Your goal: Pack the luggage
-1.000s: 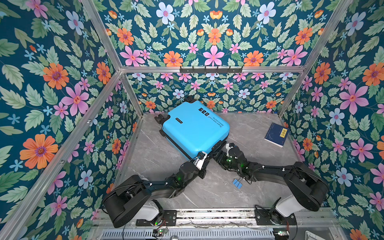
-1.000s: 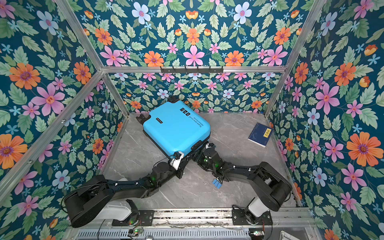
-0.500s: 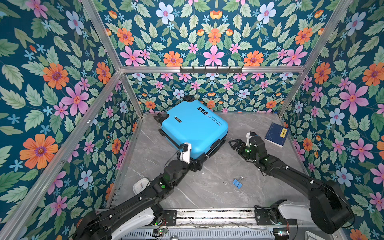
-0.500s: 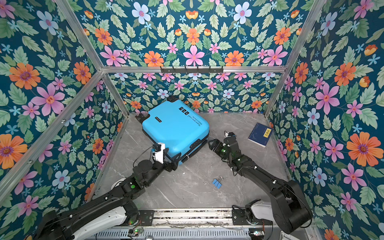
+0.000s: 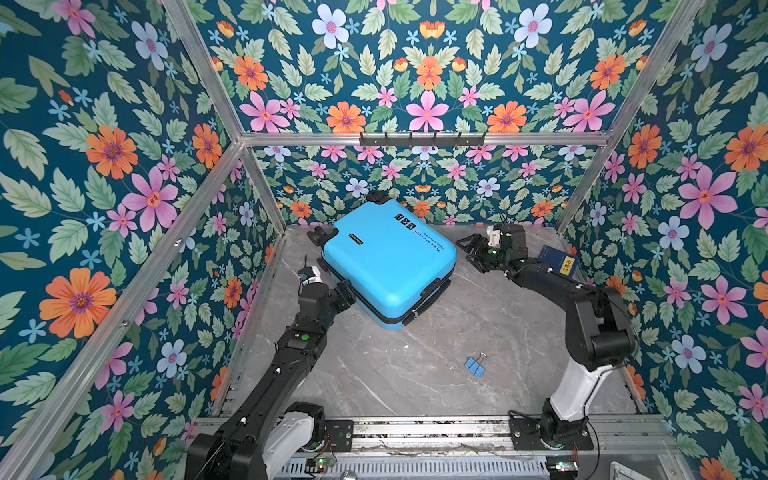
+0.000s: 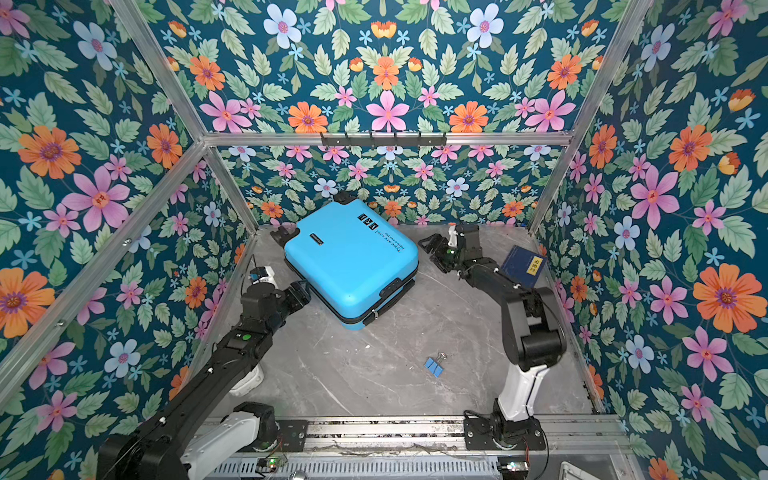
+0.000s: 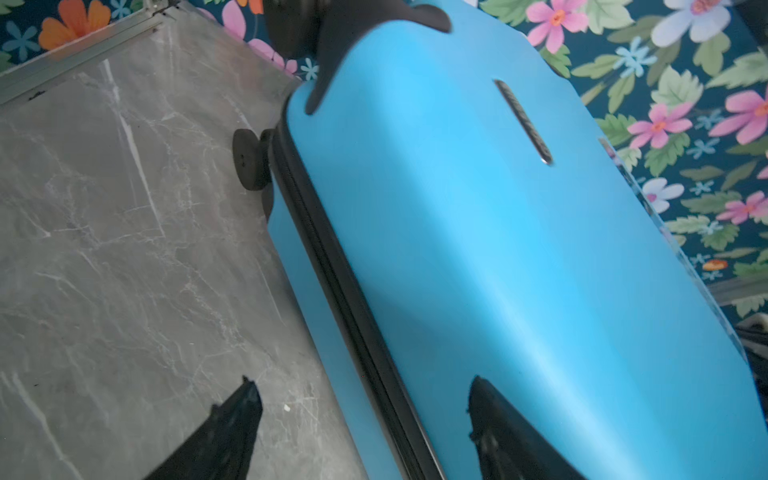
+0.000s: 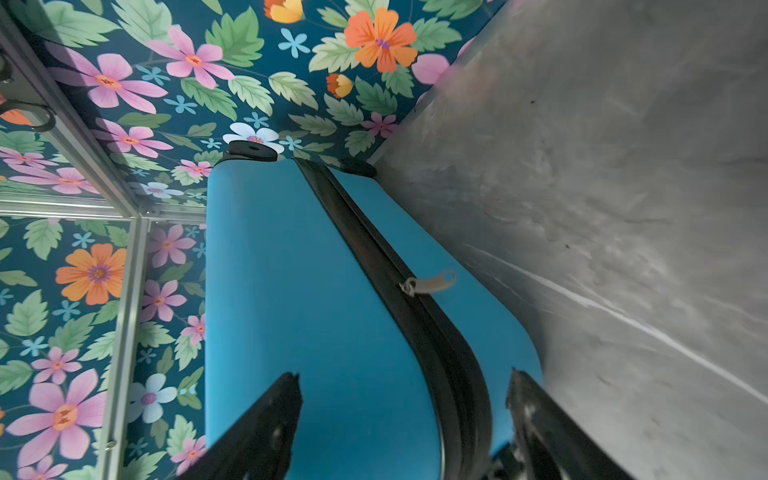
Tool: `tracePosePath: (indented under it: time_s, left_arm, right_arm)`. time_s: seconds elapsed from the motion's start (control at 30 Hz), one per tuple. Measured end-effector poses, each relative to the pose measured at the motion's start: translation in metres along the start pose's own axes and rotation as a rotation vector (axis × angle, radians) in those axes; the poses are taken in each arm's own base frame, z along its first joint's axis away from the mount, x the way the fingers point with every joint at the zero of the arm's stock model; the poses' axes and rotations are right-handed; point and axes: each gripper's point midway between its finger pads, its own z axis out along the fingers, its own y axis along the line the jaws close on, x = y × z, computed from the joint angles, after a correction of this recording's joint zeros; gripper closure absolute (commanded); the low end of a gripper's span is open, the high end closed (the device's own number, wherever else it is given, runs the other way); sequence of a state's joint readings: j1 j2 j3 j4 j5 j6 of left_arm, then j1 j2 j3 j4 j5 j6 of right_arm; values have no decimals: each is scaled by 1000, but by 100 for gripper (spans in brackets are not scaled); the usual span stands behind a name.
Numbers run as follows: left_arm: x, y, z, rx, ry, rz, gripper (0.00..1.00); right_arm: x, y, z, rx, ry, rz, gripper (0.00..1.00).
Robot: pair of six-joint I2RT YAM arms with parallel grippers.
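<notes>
The luggage [image 5: 386, 266] [image 6: 351, 257] is a sky-blue hard-shell suitcase lying flat and closed on the grey marble table [image 5: 415, 365], with black wheels toward the back wall. My left gripper [image 5: 345, 291] [image 6: 302, 293] is at its near-left side. In the left wrist view the left gripper [image 7: 365, 399] is open and straddles the black zipper seam [image 7: 332, 266], one finger over the table and one over the shell. My right gripper [image 5: 468, 249] [image 8: 403, 395] is open at the suitcase's right corner, which lies between its fingers. A zipper pull [image 8: 428, 282] hangs from the seam there.
A dark-blue book [image 5: 559, 262] lies at the back right, close behind the right arm. A blue binder clip [image 5: 475, 365] lies on the table toward the front. Floral walls with aluminium posts close in three sides, and a hook rail [image 5: 422, 139] runs along the back wall.
Both grippers have left the suitcase's near corner and moved apart: the left one to its left side, the right one up and around to its right corner. The suitcase has barely shifted.
</notes>
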State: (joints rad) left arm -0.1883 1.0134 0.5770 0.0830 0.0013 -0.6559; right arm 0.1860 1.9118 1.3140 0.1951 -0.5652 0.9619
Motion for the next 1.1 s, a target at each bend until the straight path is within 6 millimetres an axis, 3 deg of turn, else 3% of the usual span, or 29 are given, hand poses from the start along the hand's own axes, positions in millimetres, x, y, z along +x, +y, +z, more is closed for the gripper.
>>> tracePosePath:
  time_s: [0.2, 0.4, 0.67, 0.87, 1.1]
  left_arm:
    - [0, 27, 27, 9, 24, -142, 22]
    - [-1, 15, 51, 101, 51, -199, 27]
    - [-1, 19, 62, 103, 47, -209, 27]
    - [-4, 21, 64, 90, 36, -174, 28]
    - [4, 14, 78, 138, 93, -139, 29]
  right_arm:
    - [-4, -7, 36, -82, 68, 50, 23]
    - [6, 0, 48, -189, 108, 100, 24]
    - [42, 16, 29, -256, 107, 69, 26]
    - [75, 11, 10, -246, 82, 58, 26]
    - [95, -5, -21, -222, 15, 60, 26]
